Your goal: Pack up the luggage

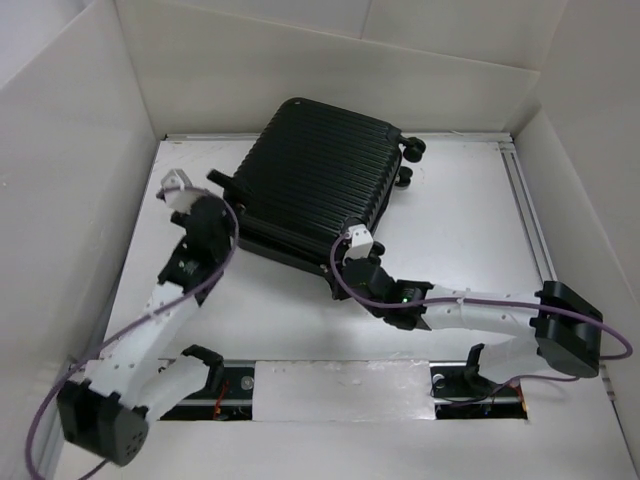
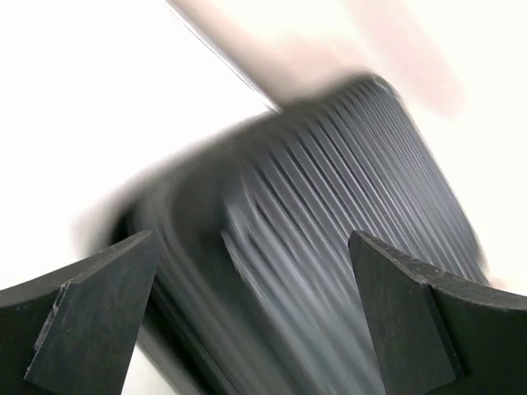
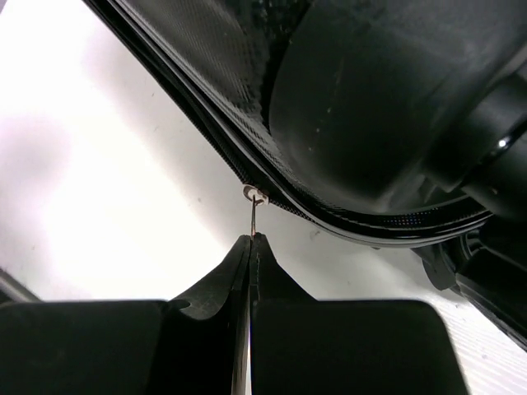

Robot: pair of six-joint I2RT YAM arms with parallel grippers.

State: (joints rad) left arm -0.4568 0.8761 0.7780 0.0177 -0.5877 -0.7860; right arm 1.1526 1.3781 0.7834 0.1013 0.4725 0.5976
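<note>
Luggage: the small black ribbed hard-shell luggage (image 1: 315, 180) lies shut and flat at the middle-far part of the white desk (image 1: 460, 220). It sits skewed, with its black wheels (image 1: 412, 149) at the far right.
Right hand: the right hand (image 3: 252, 243) is pinched fully together on the thin silver metal zip pull (image 3: 256, 210) at the case's near corner.
Left hand: the left hand (image 2: 251, 243) is spread wide and grips nothing. The ribbed shell is just ahead of it, at the case's left end.
Key relation: the zip seam runs along the near edge, directly in front of the right hand, so that arm is nearer.
Next move: likely a drag of the pull along that seam, though which way I cannot tell.
</note>
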